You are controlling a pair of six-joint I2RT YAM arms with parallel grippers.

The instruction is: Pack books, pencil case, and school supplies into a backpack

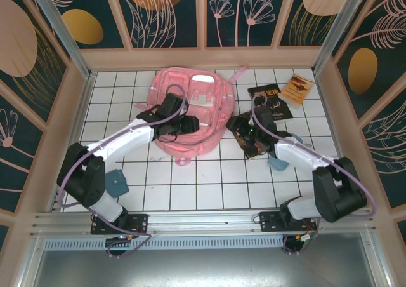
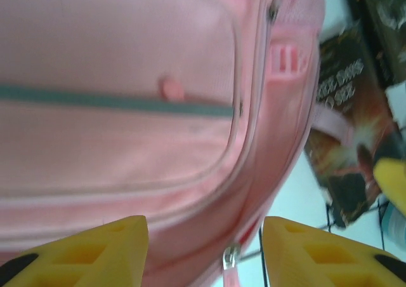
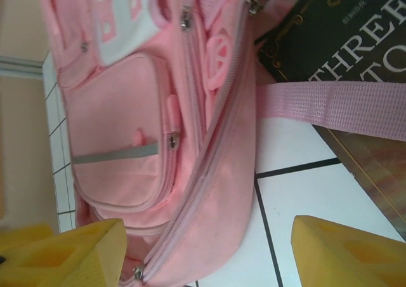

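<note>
Backpack [image 1: 190, 96] flat on table [image 1: 209, 185], upper centre of overhead frame, zip looks closed. Left tool [image 2: 204, 252] part-spread, empty, straddling bag's edge by zipper pull [image 2: 229, 258]. Right tool [image 3: 209, 255] wide, empty, at bag's side. Both likely positioned for unzipping. Black book [image 1: 271, 101] and booklet [image 1: 297, 88] wait upper right.

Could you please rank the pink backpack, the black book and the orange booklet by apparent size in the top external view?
1. pink backpack, clearly the largest.
2. black book, much smaller.
3. orange booklet, smallest.
All lie on the table, so nearness hardly matters.
</note>
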